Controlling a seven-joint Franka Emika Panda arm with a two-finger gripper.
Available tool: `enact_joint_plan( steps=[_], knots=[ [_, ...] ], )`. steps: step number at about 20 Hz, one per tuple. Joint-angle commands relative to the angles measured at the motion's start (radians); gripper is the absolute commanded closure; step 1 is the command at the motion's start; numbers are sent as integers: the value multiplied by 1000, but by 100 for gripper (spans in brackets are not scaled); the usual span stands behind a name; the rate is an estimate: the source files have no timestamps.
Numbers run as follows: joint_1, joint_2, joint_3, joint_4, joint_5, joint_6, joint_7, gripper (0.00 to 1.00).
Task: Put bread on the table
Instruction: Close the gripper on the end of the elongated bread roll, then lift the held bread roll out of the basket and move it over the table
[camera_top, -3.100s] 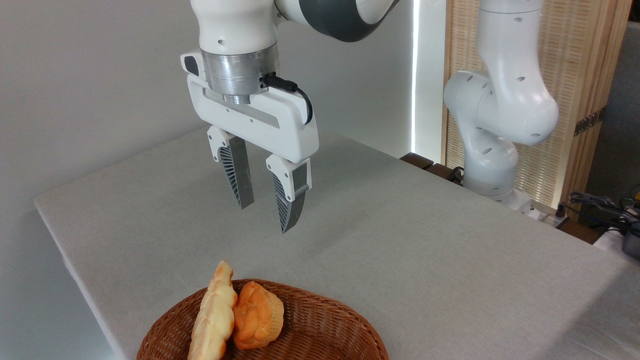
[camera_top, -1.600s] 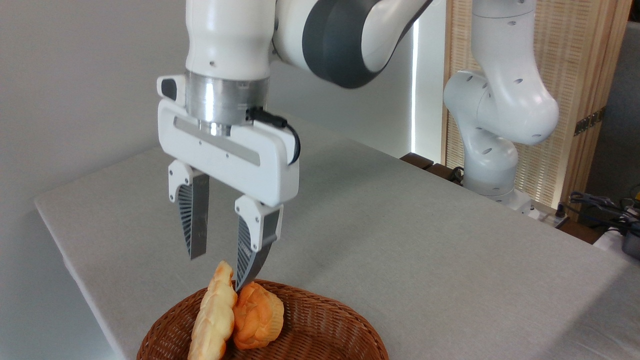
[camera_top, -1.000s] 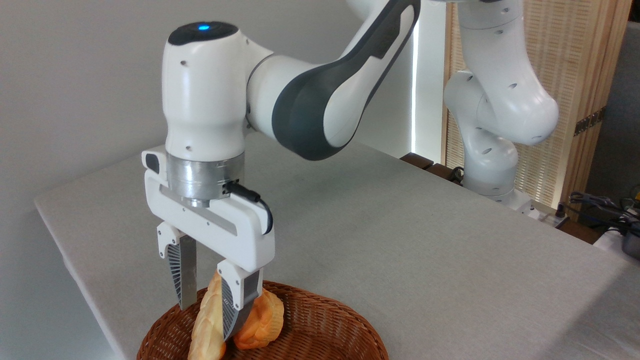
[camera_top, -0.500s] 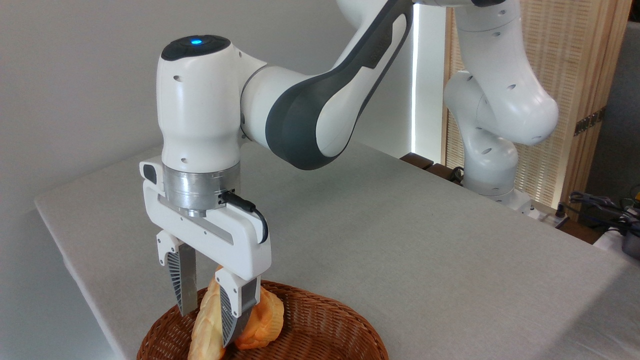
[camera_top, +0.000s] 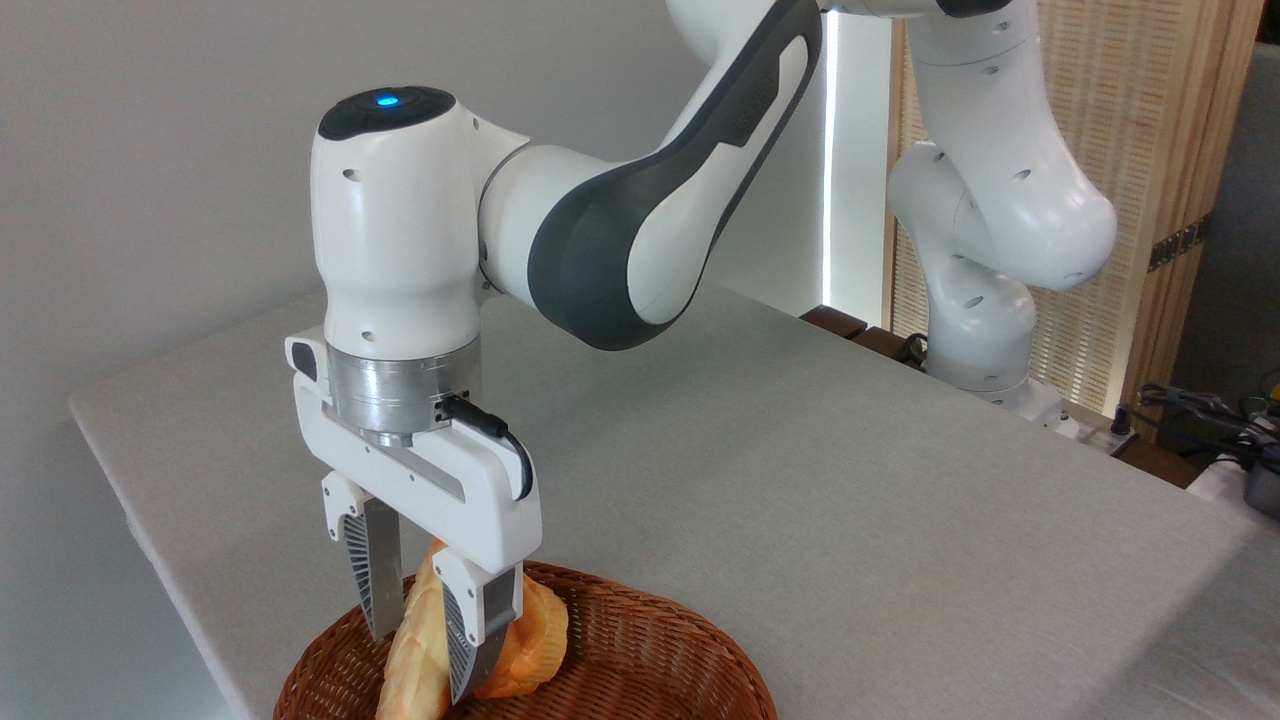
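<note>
Since the earliest frame your gripper (camera_top: 412, 655) has come down from well above the bare desk to sit inside the basket (camera_top: 640, 660), with the two fingers (camera_top: 382, 585) about the bread (camera_top: 415, 660); nearest the camera, that pale braided loaf lies at the left of the basket with its long axis running from the near rim up and away, one tapered end just showing above the right finger; the fingers straddle it across its width, one on the left flank, one on the right, wedged between the loaf and the darker orange bun (camera_top: 535, 630) that touches it; you cannot tell from this view whether the pads are pressing on the loaf or not; the loaf is not yet lifted, so the task is at its grasp; beyond the basket the desk (camera_top: 800, 480) stretches grey and open, which is where the loaf should go; judge the lift straight up, since the bun beside the right finger may drag along.
</note>
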Motion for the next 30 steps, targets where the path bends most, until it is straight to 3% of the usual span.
enact_joint_plan(
  steps=[1, 16, 21, 30],
  knots=[
    [-1, 2, 3, 12, 14, -60, 34, 71],
    [-1, -13, 4, 17, 12, -61, 40, 71],
    [-1, -31, 4, 31, 12, -63, 38, 76],
    [-1, -122, 3, 32, 11, -164, 41, 75]
  ],
)
